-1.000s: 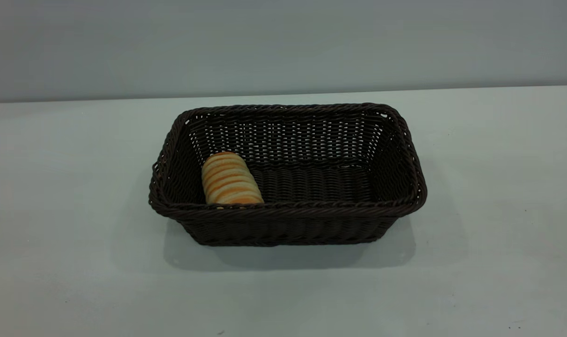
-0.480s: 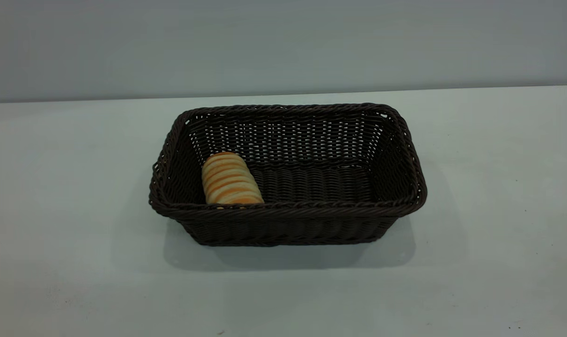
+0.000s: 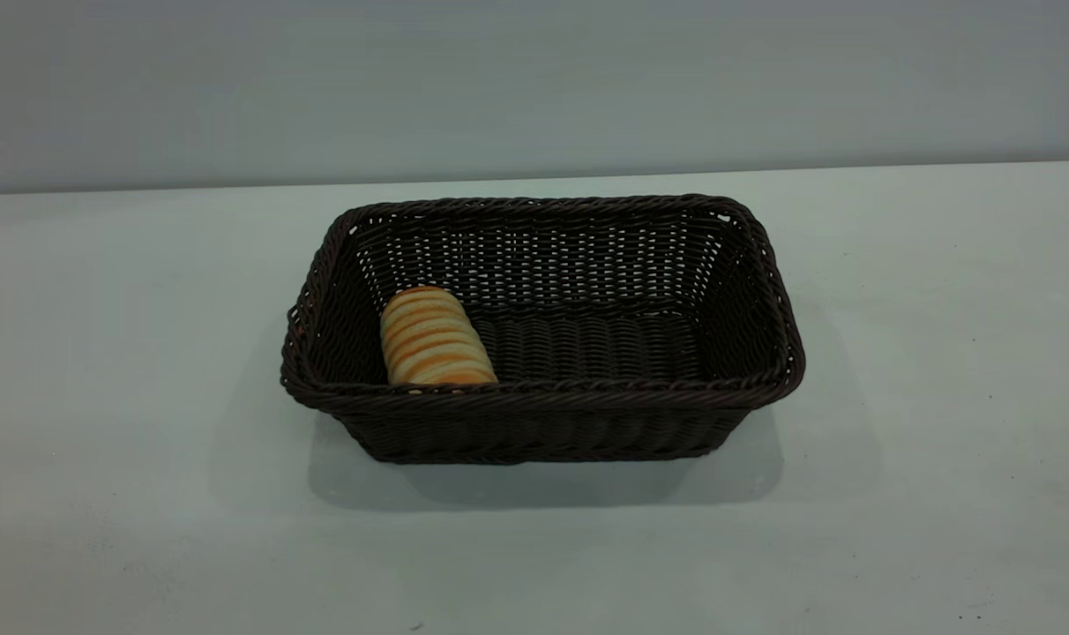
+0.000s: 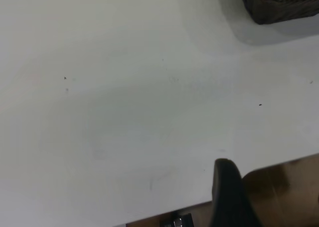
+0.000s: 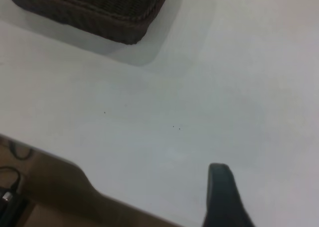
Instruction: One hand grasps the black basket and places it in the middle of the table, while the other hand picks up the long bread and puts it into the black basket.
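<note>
The black basket (image 3: 543, 414) stands in the middle of the table (image 3: 102, 353). The long bread (image 3: 433, 339) lies inside it at its left end, leaning against the left wall. Neither arm shows in the exterior view. In the left wrist view a dark part of my left gripper (image 4: 227, 187) hangs over the table's edge, far from the basket corner (image 4: 279, 8). In the right wrist view a dark part of my right gripper (image 5: 222, 192) is above bare table, well away from the basket corner (image 5: 99, 8). Neither gripper holds anything that I can see.
A plain grey wall runs behind the table. The table's edge and brown floor show in the left wrist view (image 4: 279, 182) and in the right wrist view (image 5: 50, 182), where a cable (image 5: 10, 187) lies on the floor. Bare tabletop surrounds the basket.
</note>
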